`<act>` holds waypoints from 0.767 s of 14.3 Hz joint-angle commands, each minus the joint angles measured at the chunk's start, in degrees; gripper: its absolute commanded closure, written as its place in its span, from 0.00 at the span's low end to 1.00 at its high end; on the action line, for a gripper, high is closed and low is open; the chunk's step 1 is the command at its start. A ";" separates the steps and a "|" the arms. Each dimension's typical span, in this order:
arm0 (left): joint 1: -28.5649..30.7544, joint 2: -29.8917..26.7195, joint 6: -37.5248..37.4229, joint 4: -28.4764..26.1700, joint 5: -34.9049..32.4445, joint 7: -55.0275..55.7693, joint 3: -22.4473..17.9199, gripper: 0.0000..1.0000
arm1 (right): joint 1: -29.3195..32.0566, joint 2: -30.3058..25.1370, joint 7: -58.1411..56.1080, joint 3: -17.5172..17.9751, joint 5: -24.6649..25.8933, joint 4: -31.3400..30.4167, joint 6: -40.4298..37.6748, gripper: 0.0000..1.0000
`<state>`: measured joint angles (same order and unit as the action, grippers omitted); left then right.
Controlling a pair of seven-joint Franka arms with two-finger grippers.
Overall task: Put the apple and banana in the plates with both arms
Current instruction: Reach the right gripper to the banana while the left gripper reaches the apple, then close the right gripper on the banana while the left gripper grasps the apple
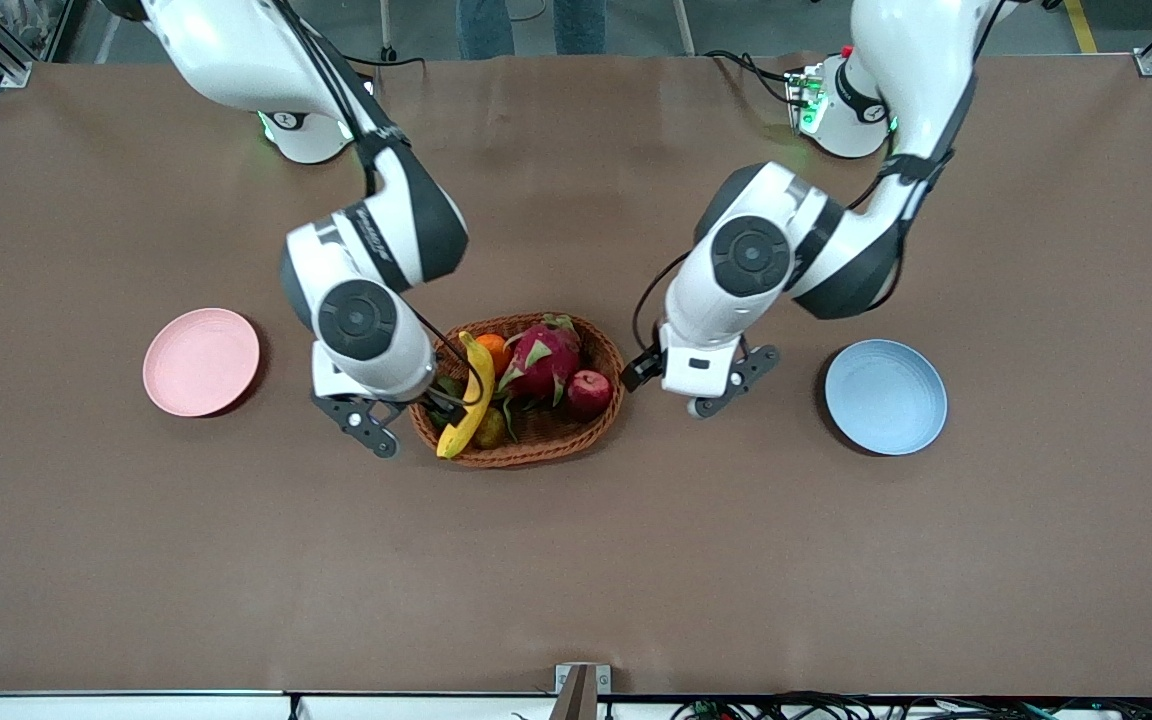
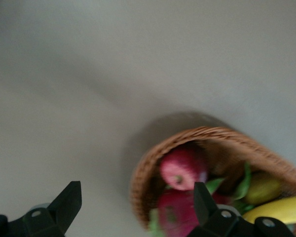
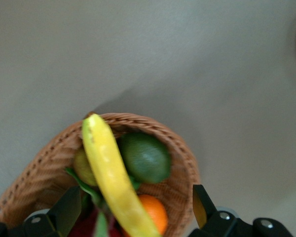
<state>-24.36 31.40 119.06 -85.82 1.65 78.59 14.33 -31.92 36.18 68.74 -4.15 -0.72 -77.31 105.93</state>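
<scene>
Crowding apple (image 1: 588, 392): dragon fruit (image 1: 542, 358) (basket (image 1: 576, 435))

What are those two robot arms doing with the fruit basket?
Both arms are reaching down to the wicker basket in the middle of the table. The right hand is open over the banana. The left hand is open at the basket's end where the apple lies. Neither holds anything. The pink plate lies toward the right arm's end of the table and the blue plate toward the left arm's end, both with no fruit yet.
</scene>
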 commanded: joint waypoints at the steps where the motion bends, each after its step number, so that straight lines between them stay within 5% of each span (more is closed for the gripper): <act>1: -1.73 4.10 5.11 2.06 -0.07 10.15 -0.18 0.00 | -0.95 4.86 5.25 -0.51 0.55 4.80 1.98 0.00; 11: -5.52 10.25 9.44 1.97 -0.60 18.00 -0.27 0.00 | -1.56 10.75 7.11 -0.51 0.02 4.27 5.43 0.05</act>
<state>-29.27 40.30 128.36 -85.33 1.65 95.50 14.32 -32.86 45.53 75.68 -4.28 -0.77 -74.04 111.70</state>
